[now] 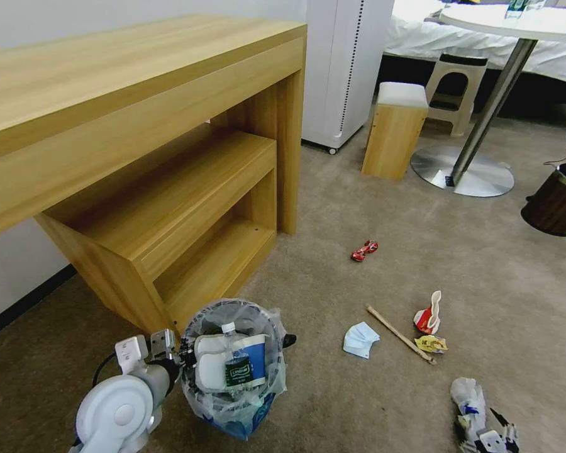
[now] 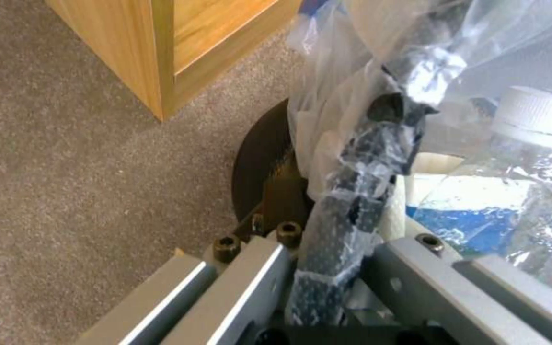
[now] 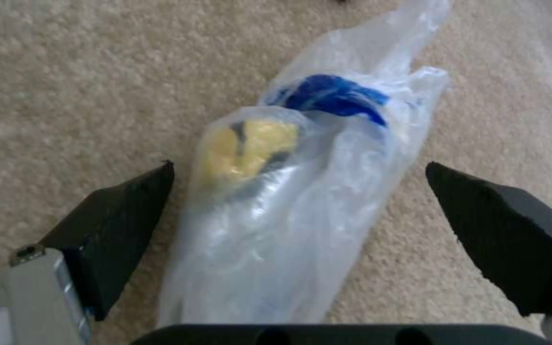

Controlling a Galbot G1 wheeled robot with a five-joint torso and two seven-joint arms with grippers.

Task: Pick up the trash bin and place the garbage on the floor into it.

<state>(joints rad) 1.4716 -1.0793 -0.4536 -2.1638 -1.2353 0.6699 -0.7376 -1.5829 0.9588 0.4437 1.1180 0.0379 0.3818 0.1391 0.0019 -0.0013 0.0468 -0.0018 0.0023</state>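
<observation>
Bin: small round dark wire trash bin (image 1: 233,365) lined with clear plastic stands on the beige carpet floor (image 1: 371,277), holding a plastic bottle (image 1: 236,362) and a blue-white cup (image 1: 253,362).
Left gripper (image 2: 327,287): jaws clamped on the bin's rim.
Right gripper (image 3: 302,211): jaws wide, straddling a clear plastic bag (image 3: 302,201) on the floor.

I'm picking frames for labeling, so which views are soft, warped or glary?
Head view: sharp but bowed, the desk edges fanning out. Left wrist view: bin liner shows glare. Right wrist view: the plastic bag between the right gripper is soft.
</observation>
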